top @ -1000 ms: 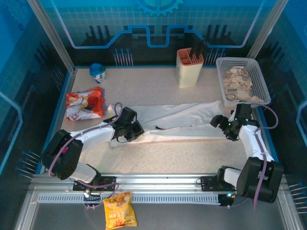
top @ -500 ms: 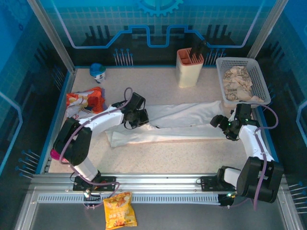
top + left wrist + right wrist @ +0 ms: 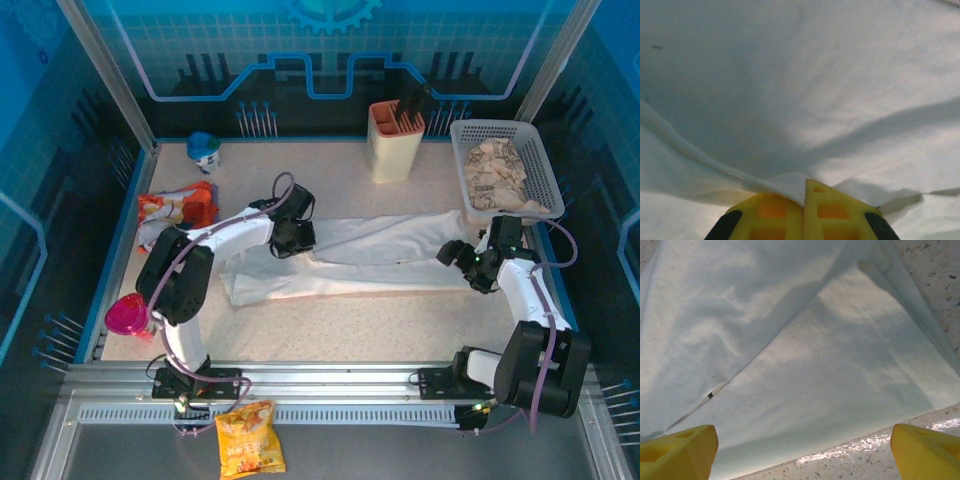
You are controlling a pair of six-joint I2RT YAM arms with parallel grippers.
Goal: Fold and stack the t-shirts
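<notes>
On the table (image 3: 400,320) the white t-shirt (image 3: 385,250) lies long from left to right, the left gripper (image 3: 296,238) pinching a fold in its left part, the right gripper (image 3: 455,258) spread wide, empty, above its right end.

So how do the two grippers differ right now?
The left gripper is shut, pinching a fold of the t-shirt; the right gripper is open, fingers wide apart, holding nothing. The left gripper is toward the shirt's left side, the right gripper at its right end. Both have yellow fingers over the same white shirt.
</notes>
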